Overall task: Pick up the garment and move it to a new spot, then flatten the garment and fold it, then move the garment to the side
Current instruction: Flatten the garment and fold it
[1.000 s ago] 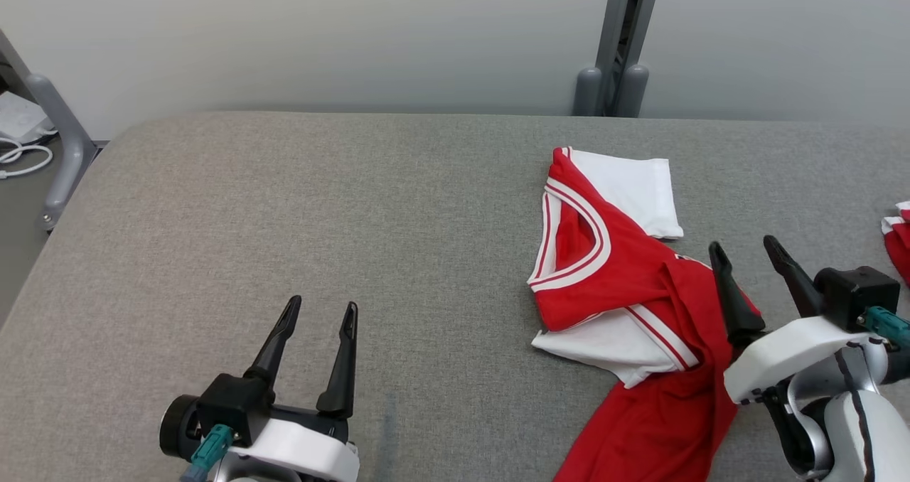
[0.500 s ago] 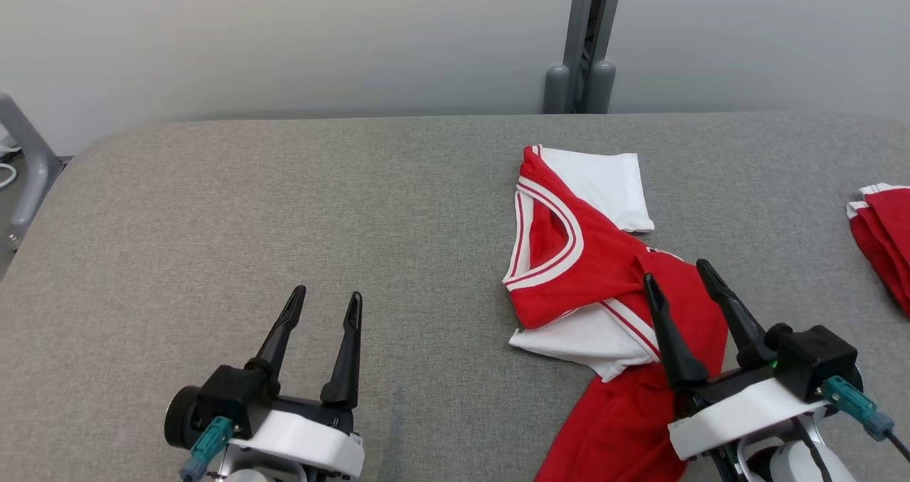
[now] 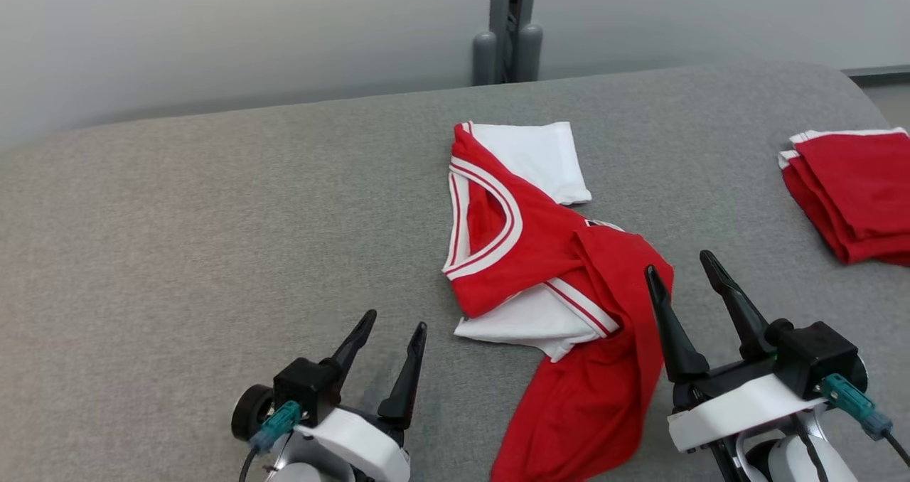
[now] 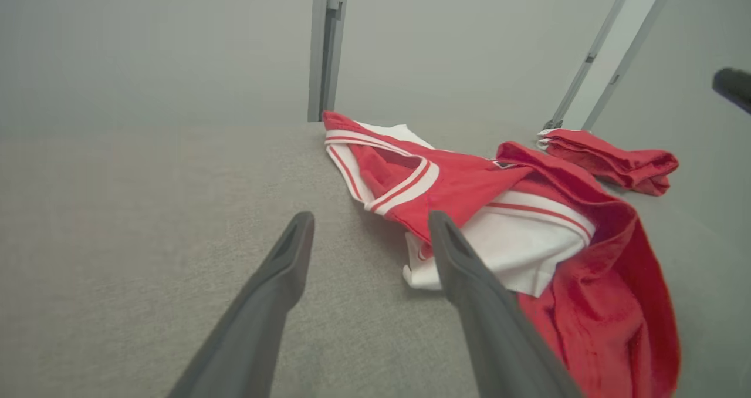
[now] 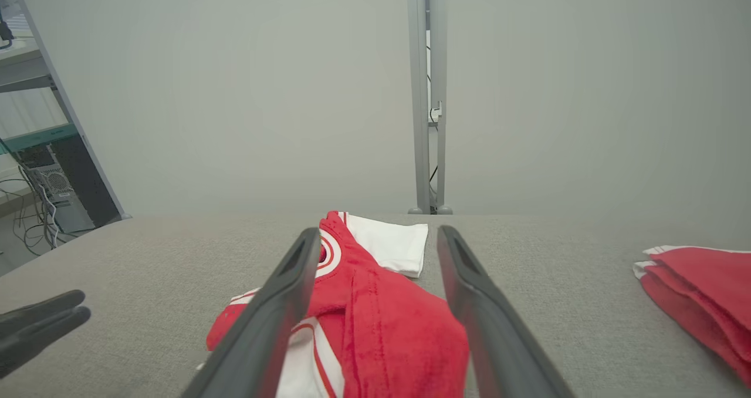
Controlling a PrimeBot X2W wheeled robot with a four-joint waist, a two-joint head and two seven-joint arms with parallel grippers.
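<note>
- Garment (image 3: 554, 254) position, please?
- It lies crumpled on the grey table (image 3: 213, 240), a little right of the middle; a folded red pile (image 3: 853, 205) sits well apart at the far right.
- And the grippers?
- Right gripper (image 3: 676, 263) hovers at its red edge, fingers apart, holding nothing; left gripper (image 3: 395, 320) is also spread, near the white sleeve. I judge the pick-up is in hand; the next move must lower and close on the cloth.

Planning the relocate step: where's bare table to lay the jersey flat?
Widest free patch: grey table left of the crumpled jersey, beyond the left gripper. Narrower strip between jersey and the folded red stack. Crowded near right, where the right gripper meets the jersey.
</note>
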